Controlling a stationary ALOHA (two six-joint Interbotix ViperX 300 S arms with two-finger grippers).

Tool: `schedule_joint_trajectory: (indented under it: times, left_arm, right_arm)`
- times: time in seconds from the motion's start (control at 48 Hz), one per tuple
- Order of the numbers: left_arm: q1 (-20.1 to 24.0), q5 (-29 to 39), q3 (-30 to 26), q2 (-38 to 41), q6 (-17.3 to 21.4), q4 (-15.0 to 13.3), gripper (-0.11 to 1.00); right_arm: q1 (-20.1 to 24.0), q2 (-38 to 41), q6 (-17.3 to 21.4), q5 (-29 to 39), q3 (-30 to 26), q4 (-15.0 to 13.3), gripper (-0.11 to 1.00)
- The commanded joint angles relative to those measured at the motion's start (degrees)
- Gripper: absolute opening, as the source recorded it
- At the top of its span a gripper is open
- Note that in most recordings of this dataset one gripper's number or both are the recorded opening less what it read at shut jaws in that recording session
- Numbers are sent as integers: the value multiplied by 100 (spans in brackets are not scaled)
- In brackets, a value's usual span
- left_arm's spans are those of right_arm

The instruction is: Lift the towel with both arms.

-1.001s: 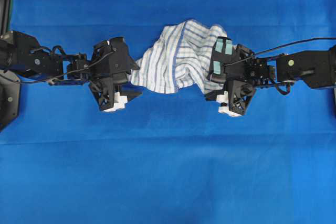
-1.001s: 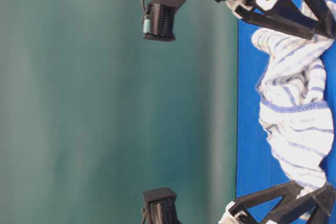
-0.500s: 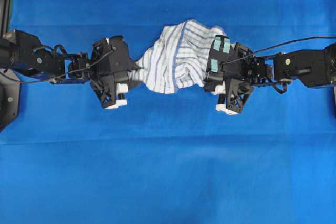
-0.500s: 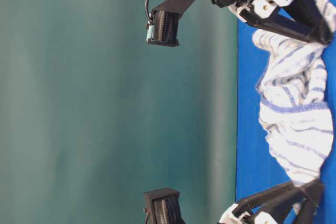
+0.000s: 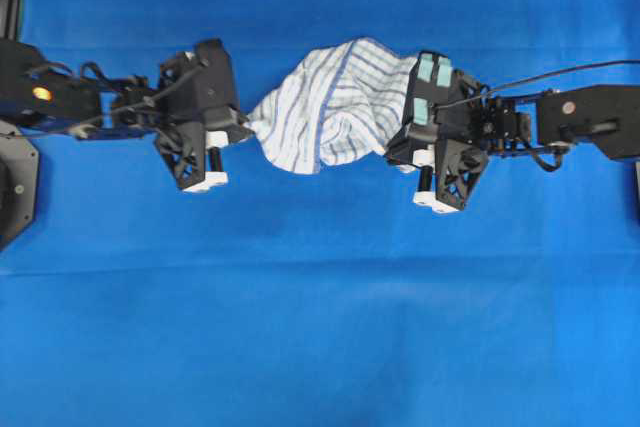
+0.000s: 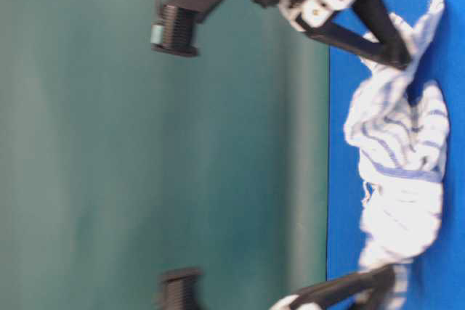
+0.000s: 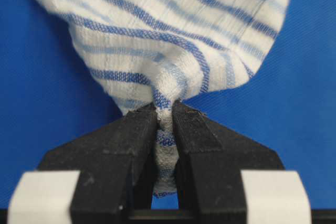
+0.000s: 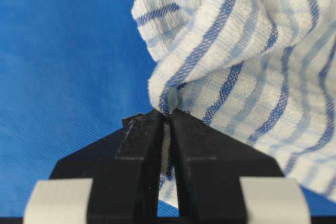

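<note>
The towel (image 5: 330, 112), white with blue and grey stripes, is stretched in a crumpled band between my two arms over the blue table cover. My left gripper (image 5: 248, 127) is shut on its left corner; in the left wrist view a bunched fold of towel (image 7: 173, 30) is pinched between the black fingers of that gripper (image 7: 165, 109). My right gripper (image 5: 402, 147), with teal parts, is shut on the right edge, where the right wrist view shows the towel (image 8: 247, 51) clamped in it (image 8: 168, 115). In the table-level view the towel (image 6: 399, 150) hangs bunched, its ends raised.
The blue table cover (image 5: 320, 327) spreads all around under both arms. A cable (image 5: 560, 75) runs along the right arm. A dark base plate (image 5: 12, 177) sits at the left edge.
Both grippers have gone from open to shut on the towel's ends. They have risen off the cover.
</note>
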Motion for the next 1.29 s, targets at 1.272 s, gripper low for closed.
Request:
schedule_joint_trajectory:
  times: [1.272]
  left_arm:
    - [18,2988,-1090,-4667,35,-9,4]
  right_arm:
    - [-185,-2760,-123,2979,-2162,-782,7]
